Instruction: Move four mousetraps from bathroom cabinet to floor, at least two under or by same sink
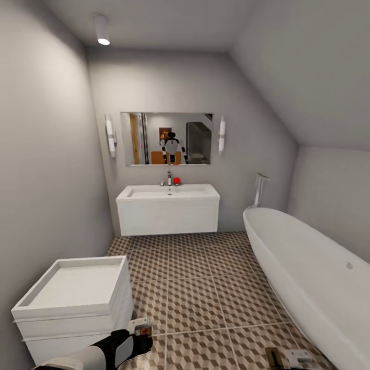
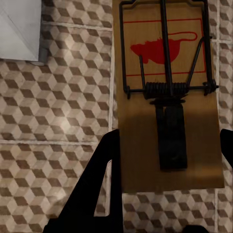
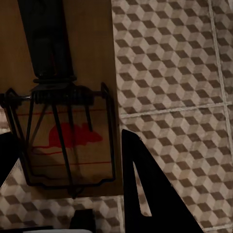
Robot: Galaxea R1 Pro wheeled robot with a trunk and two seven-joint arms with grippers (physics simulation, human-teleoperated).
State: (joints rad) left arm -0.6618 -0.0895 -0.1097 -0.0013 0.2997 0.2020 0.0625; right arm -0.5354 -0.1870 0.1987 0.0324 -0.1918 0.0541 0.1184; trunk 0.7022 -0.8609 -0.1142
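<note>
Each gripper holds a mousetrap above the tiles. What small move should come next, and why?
Probably drive forward toward the bathroom sink. The left gripper and right gripper each hold a mousetrap over the bathroom floor, and the sink stands at the far wall, too distant for placing traps beside it.

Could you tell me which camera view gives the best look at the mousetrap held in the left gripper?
The left wrist view: the mousetrap appears whole and close, between the left gripper's fingers, its red mouse print and spring plain. The head view shows it small at the gripper's tip. The right wrist view shows another mousetrap.
</note>
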